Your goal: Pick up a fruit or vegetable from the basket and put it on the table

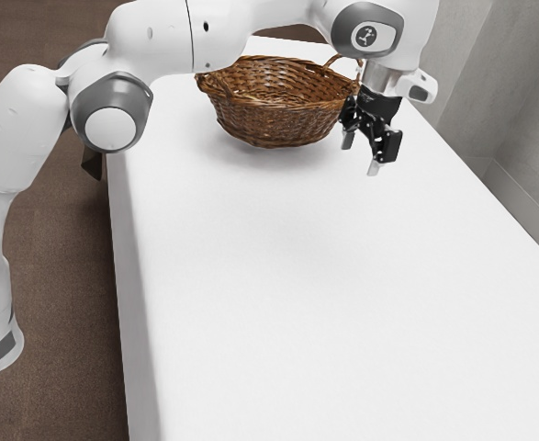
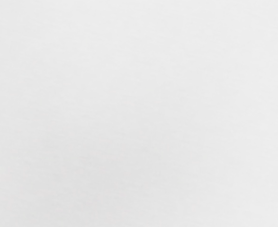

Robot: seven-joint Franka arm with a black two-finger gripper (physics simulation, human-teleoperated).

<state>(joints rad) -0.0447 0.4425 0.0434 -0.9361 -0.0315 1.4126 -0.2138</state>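
The two-finger gripper [image 1: 361, 154] is hanging just beside the wicker basket [image 1: 274, 129], over the white tabletop [image 1: 324, 303] toward its edge on the exterior view's right. Its fingers [image 1: 374, 169] are standing apart, gripping nothing. The basket is sitting near the tabletop's far edge; where the fruit or vegetable is lying I cannot tell, though the basket's floor is the likeliest place. The pick is, I judge, waiting to be made. Doing it well means lifting above the rim [image 1: 297, 106] first, moving inward clear of the raised handle [image 1: 335, 57], then finding a piece before descending. Coming down straight, straddling it evenly and closing gently should be keeping the basket from being dragged or tipped; a sideways entry would be risking exactly that.
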